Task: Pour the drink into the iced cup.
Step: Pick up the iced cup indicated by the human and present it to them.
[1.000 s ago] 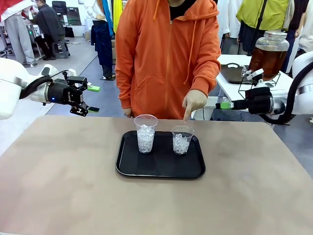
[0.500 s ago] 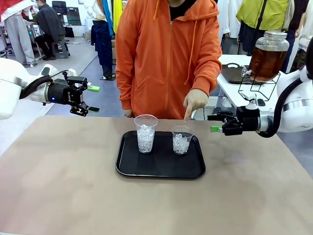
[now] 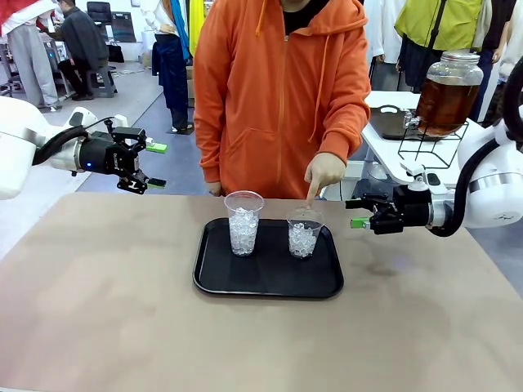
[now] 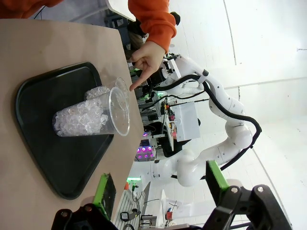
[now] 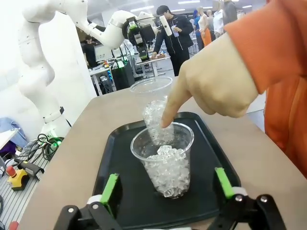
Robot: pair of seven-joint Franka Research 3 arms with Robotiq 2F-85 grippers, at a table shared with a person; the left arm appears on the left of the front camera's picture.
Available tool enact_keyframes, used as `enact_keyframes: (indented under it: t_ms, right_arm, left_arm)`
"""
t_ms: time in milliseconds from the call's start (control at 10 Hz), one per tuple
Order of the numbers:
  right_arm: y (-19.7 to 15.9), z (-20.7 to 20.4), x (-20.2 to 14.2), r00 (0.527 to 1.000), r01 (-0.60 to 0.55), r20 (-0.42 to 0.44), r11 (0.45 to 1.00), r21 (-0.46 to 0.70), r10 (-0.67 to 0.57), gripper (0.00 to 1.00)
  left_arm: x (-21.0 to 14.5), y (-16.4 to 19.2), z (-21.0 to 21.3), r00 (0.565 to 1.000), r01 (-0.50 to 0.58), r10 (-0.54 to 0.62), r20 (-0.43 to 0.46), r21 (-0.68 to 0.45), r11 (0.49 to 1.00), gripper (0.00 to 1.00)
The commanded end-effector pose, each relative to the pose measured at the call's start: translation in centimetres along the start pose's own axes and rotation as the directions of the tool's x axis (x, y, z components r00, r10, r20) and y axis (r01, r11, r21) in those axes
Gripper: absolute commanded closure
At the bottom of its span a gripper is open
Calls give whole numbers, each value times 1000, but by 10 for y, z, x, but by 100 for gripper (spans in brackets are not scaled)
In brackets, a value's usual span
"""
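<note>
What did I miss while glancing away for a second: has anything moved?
The right tool, open and empty, swung down and leftward from near the drink dispenser toward the shorter iced cup. Nothing gripped or released. The left tool, the person's pointing hand, taller cup and tray stayed put.

Right gripper (jaws wide) has swung nearer the tray.

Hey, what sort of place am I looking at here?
Probably a robotics lab or demo space: the left gripper and right gripper flank a black tray, cables lie on the floor, and a person sits among equipment behind.
</note>
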State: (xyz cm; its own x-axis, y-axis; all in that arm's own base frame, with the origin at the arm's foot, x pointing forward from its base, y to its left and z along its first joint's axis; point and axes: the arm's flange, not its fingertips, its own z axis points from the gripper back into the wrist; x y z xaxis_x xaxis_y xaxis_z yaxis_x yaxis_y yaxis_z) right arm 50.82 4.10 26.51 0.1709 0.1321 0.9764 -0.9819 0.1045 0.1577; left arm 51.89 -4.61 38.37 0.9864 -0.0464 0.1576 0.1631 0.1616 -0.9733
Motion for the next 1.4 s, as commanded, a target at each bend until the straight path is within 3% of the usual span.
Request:
enact_keyframes:
  t_ms: [0, 400, 1300]
  right_arm:
    - [0, 0, -1, 1000, 3, 0, 1000, 0, -3, 0]
    - [-11, -27, -25, 995, -80, 60, 996, 28, 78, 0]
    - [-22, -69, -49, 995, -71, 79, 996, 48, 67, 0]
  left_arm:
    - [0, -2, 0, 1000, -4, 4, 5, -7, 1000, 0]
    - [0, -2, 0, 1000, -4, 4, 5, -7, 1000, 0]
    - [0, -2, 0, 1000, -4, 4, 5, -7, 1000, 0]
